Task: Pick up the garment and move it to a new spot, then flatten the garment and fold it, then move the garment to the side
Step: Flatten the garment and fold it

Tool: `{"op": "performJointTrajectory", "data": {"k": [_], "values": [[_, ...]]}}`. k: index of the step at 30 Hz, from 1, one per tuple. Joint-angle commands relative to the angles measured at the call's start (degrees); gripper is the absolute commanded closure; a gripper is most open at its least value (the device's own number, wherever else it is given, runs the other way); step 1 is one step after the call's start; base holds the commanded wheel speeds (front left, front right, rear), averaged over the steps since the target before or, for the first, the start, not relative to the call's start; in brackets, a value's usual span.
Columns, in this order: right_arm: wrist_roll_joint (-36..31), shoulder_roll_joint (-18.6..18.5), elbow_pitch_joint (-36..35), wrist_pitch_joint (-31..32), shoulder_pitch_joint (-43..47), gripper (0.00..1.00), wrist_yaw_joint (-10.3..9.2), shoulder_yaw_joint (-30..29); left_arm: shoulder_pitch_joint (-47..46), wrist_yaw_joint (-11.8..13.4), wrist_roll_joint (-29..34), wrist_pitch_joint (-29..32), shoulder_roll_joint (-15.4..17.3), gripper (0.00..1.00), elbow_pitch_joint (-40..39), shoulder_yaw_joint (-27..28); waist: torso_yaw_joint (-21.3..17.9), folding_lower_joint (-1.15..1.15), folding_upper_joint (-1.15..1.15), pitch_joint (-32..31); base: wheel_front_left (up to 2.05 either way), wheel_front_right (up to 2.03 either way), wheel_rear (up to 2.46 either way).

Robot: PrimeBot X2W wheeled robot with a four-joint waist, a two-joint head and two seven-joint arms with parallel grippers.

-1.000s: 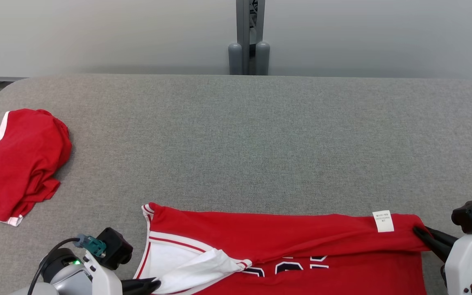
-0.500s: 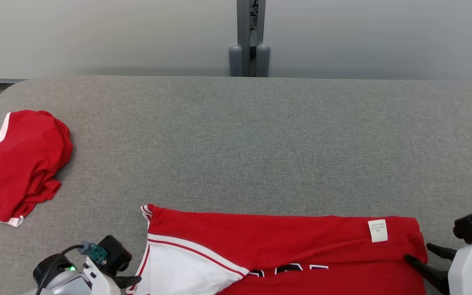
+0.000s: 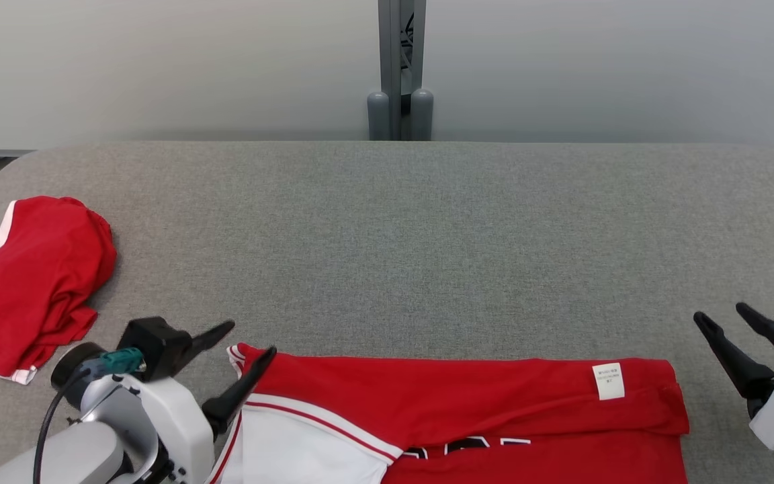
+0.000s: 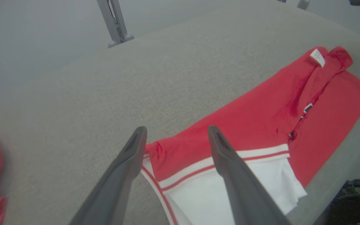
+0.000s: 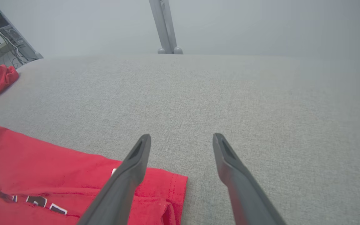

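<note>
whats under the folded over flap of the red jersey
Below the flap, a white panel and the tops of some lettering peek out from the jersey. The rest of the lettering is covered.

the table (image 3: 427, 235) lies open across its middle, with the jersey (image 3: 467, 410) along the near edge, a red heap (image 3: 31, 282) at left and a post (image 3: 400, 67) behind.

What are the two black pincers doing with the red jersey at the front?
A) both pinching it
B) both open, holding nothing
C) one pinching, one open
B: the left gripper and the right gripper both have their fingers spread, and the jersey lies on the grey table.
</note>
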Motion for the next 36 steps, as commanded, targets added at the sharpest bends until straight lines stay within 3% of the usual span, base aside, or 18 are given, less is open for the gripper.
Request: {"op": "performJointTrajectory", "data": {"k": [1, 5, 6, 7, 10, 11, 14, 18, 26, 31, 36], "values": [[-2.63, 2.06, 1.44, -3.98, 0.51, 0.00, -0.01, -2.18, 0.28, 1.91, -0.26, -4.47, -2.08, 0.00, 1.59, 2.21, -0.07, 0.00, 0.00, -0.38, 0.00, 0.00, 0.00], [-8.92, 8.40, 4.10, -7.22, 1.62, 0.00, 0.00, -9.76, 1.79, 5.57, -0.50, -12.10, -6.56, 0.00, 5.38, 6.77, -0.24, 0.00, 0.00, -0.89, 0.00, 0.00, 0.00], [-8.92, 8.40, 4.10, -7.22, 1.62, 0.00, 0.00, -9.76, 1.79, 5.57, -0.50, -12.10, -6.56, 0.00, 5.38, 6.77, -0.24, 0.00, 0.00, -0.89, 0.00, 0.00, 0.00], [-14.33, 12.06, 2.80, -7.44, 2.25, 0.00, 0.00, -16.35, 2.89, 7.39, 0.67, -13.39, -8.66, 0.00, 7.05, 9.43, -0.46, 0.00, 0.00, -0.99, 0.00, 0.00, 0.00], [-23.24, 18.90, -0.77, -7.34, 6.52, 0.00, 0.00, -26.01, 5.29, 10.09, 5.44, -13.73, -12.64, 0.00, 7.08, 16.99, -0.56, 0.00, 0.00, -1.03, 0.00, 0.00, 0.00], [-23.24, 18.90, -0.77, -7.34, 6.52, 0.00, 0.00, -26.01, 5.29, 10.09, 5.44, -13.73, -12.64, 0.00, 7.08, 16.99, -0.56, 0.00, 0.00, -1.03, 0.00, 0.00, 0.00], [-31.18, 25.13, -5.20, -7.34, 10.67, 0.00, 0.00, -33.92, 10.91, 10.98, 13.34, -13.58, -16.91, 0.00, 5.98, 25.22, -0.63, 0.00, 0.00, -1.07, 0.00, 0.00, 0.00], [-38.08, 31.84, -8.90, -7.35, 15.61, 0.00, 0.00, -39.49, 17.97, 9.57, 23.15, -13.60, -23.60, 0.00, 4.21, 35.13, -0.75, 0.00, 0.00, -1.16, 0.00, 0.00, 0.00], [-43.95, 37.32, -11.00, -7.37, 19.38, 0.00, 0.00, -42.68, 27.99, 5.07, 39.64, -13.62, -35.02, 0.00, 1.42, 49.89, -1.11, 0.00, 0.00, -0.70, 0.00, 0.00, 0.00], [-44.75, 38.50, -11.08, -7.37, 19.98, 0.00, 0.00, -42.86, 30.71, 1.03, 43.83, -13.62, -39.53, 0.00, 1.91, 56.46, -1.09, 0.00, 0.00, -0.57, 0.00, 0.00, 0.00], [-45.84, 38.74, -10.74, -7.37, 19.94, 0.00, 0.00, -42.52, 31.61, -1.87, 43.25, -13.62, -41.43, 0.00, 2.59, 61.78, -1.10, 0.00, 0.00, -0.55, 0.00, 0.00, 0.00]]}}
